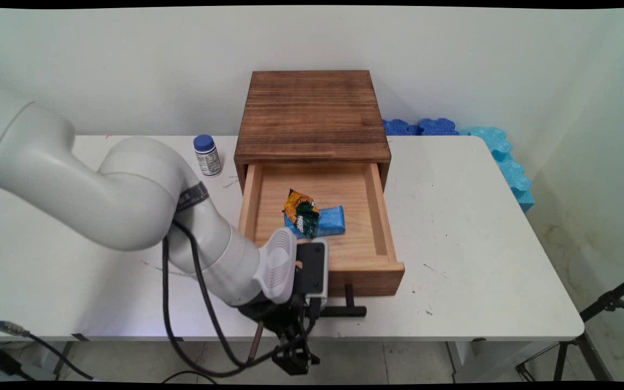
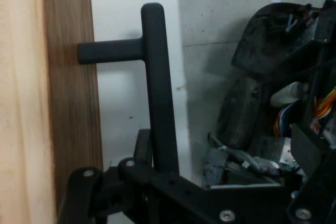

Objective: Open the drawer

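Black T-bar handle (image 2: 157,87) on the front of the pulled-out wooden drawer (image 1: 369,216), at table's near edge. Gripper (image 2: 157,174) sits at the handle; in the hand view the bar runs down into the black linkage, but the fingers stand apart, not clamping it. Inside drawer: blue packet (image 1: 329,219) with an orange-green snack wrapper (image 1: 301,211) lying on it. Drawer belongs to a dark wooden cabinet (image 1: 312,116) on the white table (image 1: 480,244). Left of cabinet, apart, a blue-capped pill bottle (image 1: 207,155) upright. Blue foam pieces (image 1: 499,149) along the wall, right
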Controlling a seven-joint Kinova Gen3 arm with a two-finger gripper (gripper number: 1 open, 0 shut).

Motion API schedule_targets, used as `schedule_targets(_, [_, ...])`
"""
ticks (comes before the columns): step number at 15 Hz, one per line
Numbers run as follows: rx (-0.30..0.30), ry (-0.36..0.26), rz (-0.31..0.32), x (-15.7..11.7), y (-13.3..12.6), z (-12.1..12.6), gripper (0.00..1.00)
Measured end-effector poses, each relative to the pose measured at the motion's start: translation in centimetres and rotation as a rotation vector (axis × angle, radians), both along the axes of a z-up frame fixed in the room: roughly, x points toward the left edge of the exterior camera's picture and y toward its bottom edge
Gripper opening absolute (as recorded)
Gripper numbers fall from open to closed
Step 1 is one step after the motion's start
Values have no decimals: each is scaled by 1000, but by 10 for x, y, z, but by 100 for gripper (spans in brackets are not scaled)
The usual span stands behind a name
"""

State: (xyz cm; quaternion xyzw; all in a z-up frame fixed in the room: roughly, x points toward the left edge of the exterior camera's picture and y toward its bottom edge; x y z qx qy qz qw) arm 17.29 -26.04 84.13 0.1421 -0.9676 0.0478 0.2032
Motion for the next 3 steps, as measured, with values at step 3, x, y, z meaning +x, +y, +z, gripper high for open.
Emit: schedule_targets(3, [-10,6,-7,-4,9,3,100])
